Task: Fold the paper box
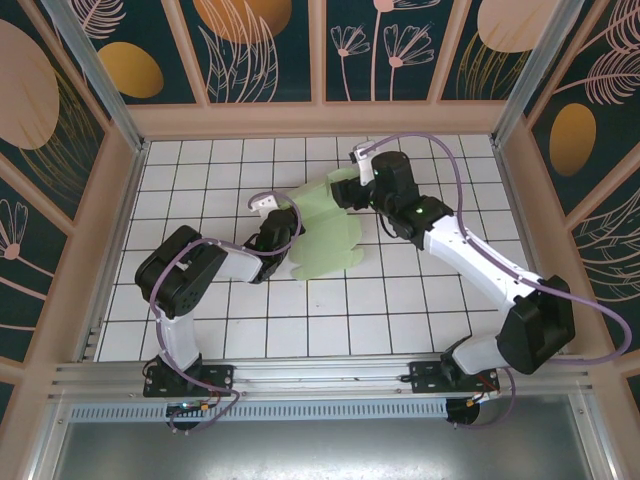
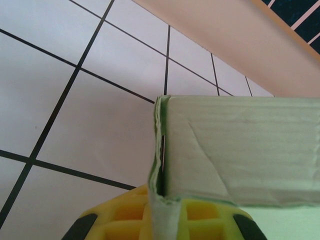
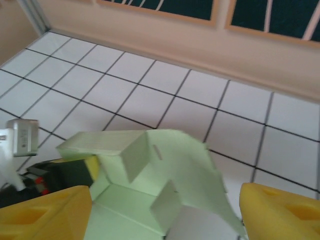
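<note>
Top external is showing the paper box sitting on the tiled table, only partly folded: a couple of walls are standing, other flaps are lying flat. Left gripper is clamping one upright wall, right gripper is hovering with jaws wide apart. Plenty left, I'm guessing.

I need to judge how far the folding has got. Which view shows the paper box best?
The right wrist view: the paper box shows its raised wall, flaps and slot up close. The top external view gives most of its outline between the arms. The left wrist view shows one folded edge pinched in the left gripper.
</note>
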{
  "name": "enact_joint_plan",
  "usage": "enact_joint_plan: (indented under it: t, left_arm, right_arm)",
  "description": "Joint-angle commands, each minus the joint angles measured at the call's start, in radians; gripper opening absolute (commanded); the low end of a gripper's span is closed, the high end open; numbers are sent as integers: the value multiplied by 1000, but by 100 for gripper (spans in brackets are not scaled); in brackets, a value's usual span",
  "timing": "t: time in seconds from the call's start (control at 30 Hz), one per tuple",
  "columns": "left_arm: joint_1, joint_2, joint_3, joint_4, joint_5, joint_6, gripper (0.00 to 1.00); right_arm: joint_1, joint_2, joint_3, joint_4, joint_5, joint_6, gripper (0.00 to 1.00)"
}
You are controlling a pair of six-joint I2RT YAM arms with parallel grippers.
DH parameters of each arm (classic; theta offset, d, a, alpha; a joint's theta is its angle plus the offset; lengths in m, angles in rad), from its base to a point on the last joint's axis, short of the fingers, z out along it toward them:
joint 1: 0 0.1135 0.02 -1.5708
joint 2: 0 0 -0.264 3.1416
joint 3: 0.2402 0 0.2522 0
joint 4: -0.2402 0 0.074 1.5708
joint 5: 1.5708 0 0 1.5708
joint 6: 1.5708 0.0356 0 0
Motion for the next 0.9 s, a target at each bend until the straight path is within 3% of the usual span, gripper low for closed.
enact_joint_plan:
  t: [0.0, 0.53, 0.87]
  left_arm:
    - [-3, -34, 33, -36, 21, -2, 0]
    - [-2, -39, 48, -77, 64, -19, 0]
    - [-2, -43, 43, -75, 63, -18, 0]
  right_arm:
    - [1, -25, -18, 46, 86, -111, 79]
    - [157, 161, -26, 194, 497, -302, 84]
    - [173, 203, -16, 203, 571, -338, 84]
